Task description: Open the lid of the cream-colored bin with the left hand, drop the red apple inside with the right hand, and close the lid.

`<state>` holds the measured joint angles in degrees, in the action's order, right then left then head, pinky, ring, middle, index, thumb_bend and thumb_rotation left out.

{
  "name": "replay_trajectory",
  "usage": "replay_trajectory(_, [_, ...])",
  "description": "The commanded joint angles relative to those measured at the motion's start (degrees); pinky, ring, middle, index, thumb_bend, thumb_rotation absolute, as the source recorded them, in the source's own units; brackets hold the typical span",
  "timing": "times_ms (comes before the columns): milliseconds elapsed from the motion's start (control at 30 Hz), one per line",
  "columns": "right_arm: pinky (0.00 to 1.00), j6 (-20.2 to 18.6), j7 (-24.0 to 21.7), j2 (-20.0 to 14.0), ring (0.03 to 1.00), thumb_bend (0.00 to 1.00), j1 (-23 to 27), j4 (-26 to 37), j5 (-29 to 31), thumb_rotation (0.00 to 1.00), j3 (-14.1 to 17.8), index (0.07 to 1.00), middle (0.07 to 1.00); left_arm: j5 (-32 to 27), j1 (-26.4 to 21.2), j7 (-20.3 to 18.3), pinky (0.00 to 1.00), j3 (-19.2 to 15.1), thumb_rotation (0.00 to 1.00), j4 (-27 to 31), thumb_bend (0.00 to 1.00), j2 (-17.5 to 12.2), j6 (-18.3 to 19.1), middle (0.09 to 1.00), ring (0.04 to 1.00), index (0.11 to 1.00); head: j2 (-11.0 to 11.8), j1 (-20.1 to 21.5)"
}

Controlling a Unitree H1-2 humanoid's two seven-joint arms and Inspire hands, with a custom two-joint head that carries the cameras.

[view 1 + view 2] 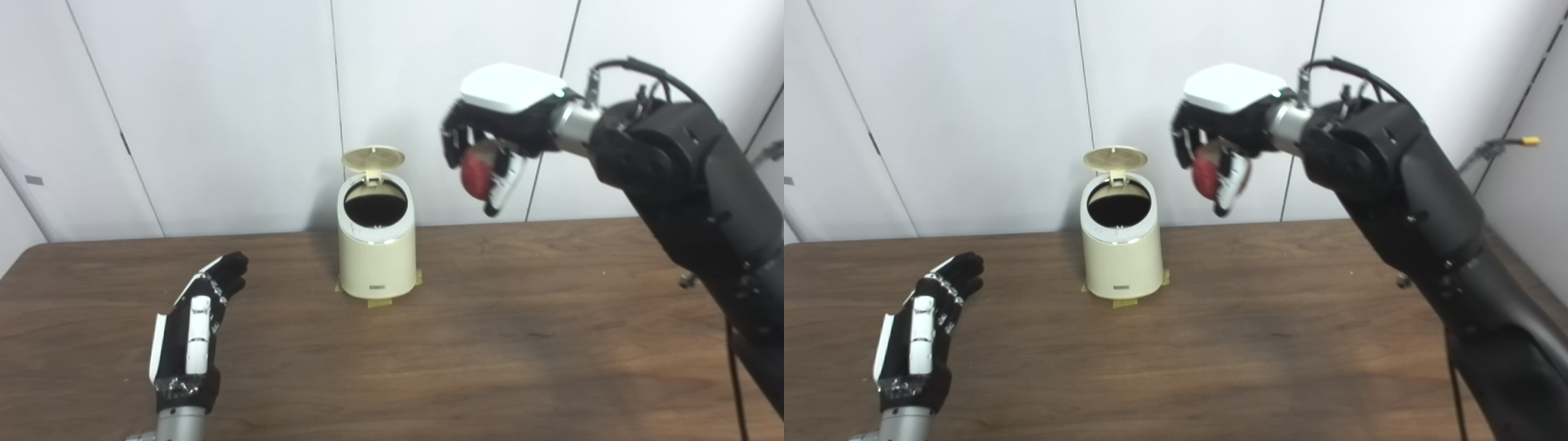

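Lid [373, 157] up on the cream-colored bin [376, 257], right robot hand [490, 156] clamped on the red apple [476, 176] high to its right; left robot hand [196, 324] empty, fingers apart: carry left over the mouth, then release.

Both cameras sit side by side at head height and look forward and down across the wooden table [465, 343] toward the white panelled wall [214, 110] behind it. The cream-colored bin [375, 254] serves as landmark: in the left eye view it stands just left of centre, in the right eye view further left still, so the second camera sits a little to the right. Each view is fairly near, the left arm entering from the bottom edge, the right arm from the lower right. Both share the bin, the tabletop around it and the wall behind it
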<state>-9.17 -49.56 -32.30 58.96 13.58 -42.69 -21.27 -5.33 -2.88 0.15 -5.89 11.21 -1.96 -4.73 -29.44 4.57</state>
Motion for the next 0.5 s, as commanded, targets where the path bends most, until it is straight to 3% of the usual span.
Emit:
replay_trajectory(0, [0.27, 2.0, 0.9, 0.1, 0.405, 0.52, 4.9, 0.5, -0.4, 0.00, 0.6, 0.485, 0.492, 1.3, -2.4, 0.6, 0.83, 0.3, 0.87, 0.4, 0.53, 0.1, -2.3, 0.798, 0.827, 0.755, 0.0, 0.0])
replay_trajectory(333, [0.21, 0.9, 1.3, 7.9, 0.362, 0.52, 7.8, -1.2, -2.0, 0.00, 0.1, 0.512, 0.453, 2.4, -2.5, 1.5, 0.83, 1.0, 0.88, 0.3, 0.55, 0.8, -2.4, 0.794, 0.830, 0.756, 0.2, -1.0])
replay_trajectory(467, [0.23, 3.2, 3.2, 10.0, 0.365, 0.51, 7.9, -3.5, -1.3, 0.00, 0.0, 0.516, 0.471, 2.7, -2.4, 1.9, 0.83, 1.2, 0.86, 0.7, 0.55, 1.2, -2.3, 0.793, 0.827, 0.754, 0.2, -1.5])
